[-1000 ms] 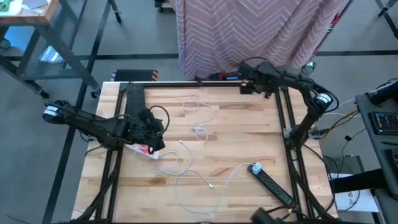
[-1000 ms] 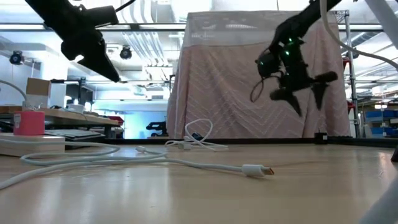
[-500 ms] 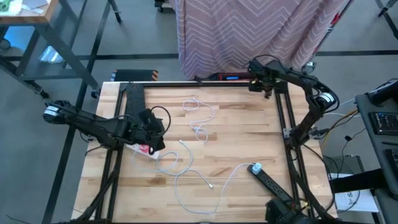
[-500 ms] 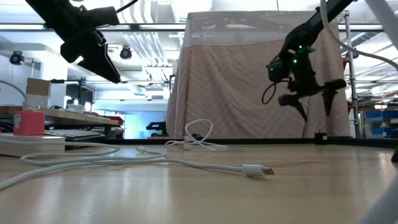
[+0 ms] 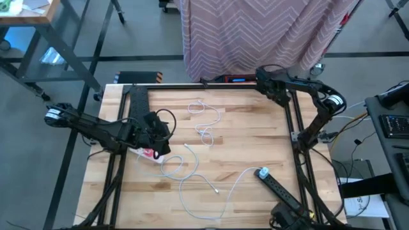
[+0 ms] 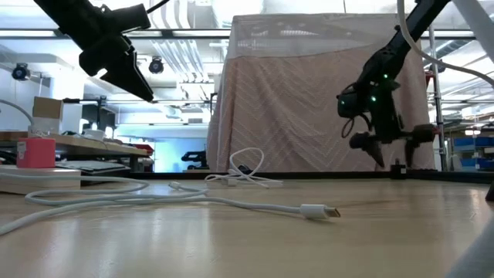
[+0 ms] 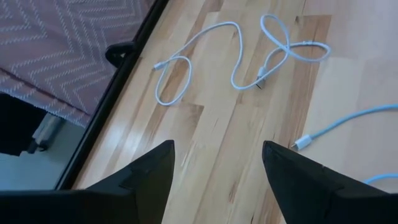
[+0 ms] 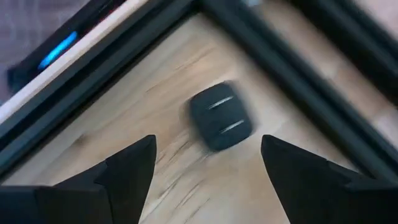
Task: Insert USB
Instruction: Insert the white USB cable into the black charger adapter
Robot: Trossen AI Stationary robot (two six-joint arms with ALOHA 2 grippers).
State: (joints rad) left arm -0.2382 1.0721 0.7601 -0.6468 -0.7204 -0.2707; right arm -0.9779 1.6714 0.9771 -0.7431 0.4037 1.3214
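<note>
Step in hand, as judged: approach only; nothing grasped, no plug seated.

Landmark: black plastic power strip (image 5: 279, 189), long and bar-shaped, lying diagonally near table's front right corner, with a pale blue-white adapter block (image 5: 262, 172) at its upper end.

Task item: 2 thin white USB cables. Longer white glossy cable (image 5: 192, 169), looping in slack curves left of power strip, 1 free plug lying on bare wood between strip and table centre; same plug (image 6: 319, 210) in low view, small, rectangular, metal-tipped, flat on boards. Shorter coiled white cable (image 5: 204, 121), well behind strip, toward far rail.

Left gripper (image 7: 217, 171): spread wide, empty, hovering above table far left of power strip, over a small red-and-white box (image 5: 147, 154).

Right gripper (image 8: 208, 168): spread wide, empty, at far right corner, well behind power strip, above a small dark ribbed rounded block (image 8: 221, 117).

Table (image 5: 249, 137): pale butcher-block wood, matt, striped by plank joints, framed by black metal rails.

Next move, judged: right gripper's descent onto small dark ribbed block, firm pinch around it, plug squared to socket before pressing in.
</note>
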